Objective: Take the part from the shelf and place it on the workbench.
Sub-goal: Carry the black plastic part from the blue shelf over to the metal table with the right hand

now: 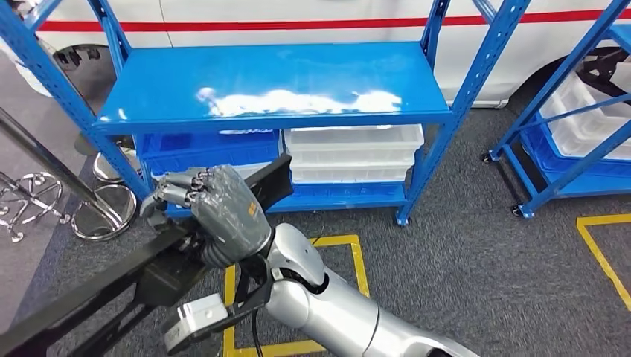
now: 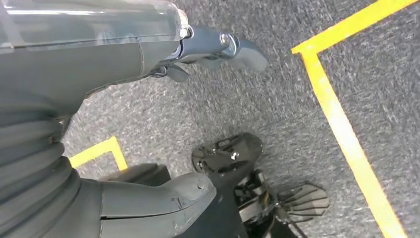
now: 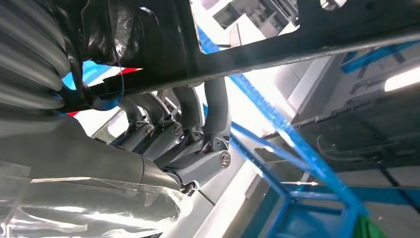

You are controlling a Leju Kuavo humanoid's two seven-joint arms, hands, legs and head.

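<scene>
The right hand (image 1: pixel 223 212) is grasping a long black part (image 1: pixel 111 279), its fingers (image 3: pixel 195 111) curling over the part's flat bar from below while the rest of the part is running out diagonally toward the lower left of the head view. The part is already off the blue shelf (image 1: pixel 275 82) and is hanging in the air in front of it, above the grey carpet (image 1: pixel 476 268) with its yellow floor lines (image 1: pixel 356 256); the workbench is not something I can pick out here. The left hand (image 2: pixel 213 49) is hanging low over the carpet, holding nothing — its fingers look loosely bent, though the wrist picture does not let me tell whether it is released or clenched. The main risk, as I judge it, is the part's length: held near one end (or so it seems), it is levering against the fingers and could twist or slip, and its far end could be swinging into the shelf's upright post (image 1: pixel 52 82) or the chrome stand (image 1: pixel 104 208) beside it once the robot turns. The white bins (image 1: pixel 350 152) and the blue bin (image 1: pixel 208 149) on the lower level are sitting close behind the hand too. No readable writing or brand is showing — just a red stripe (image 1: pixel 298 24) on the white vehicle behind.
</scene>
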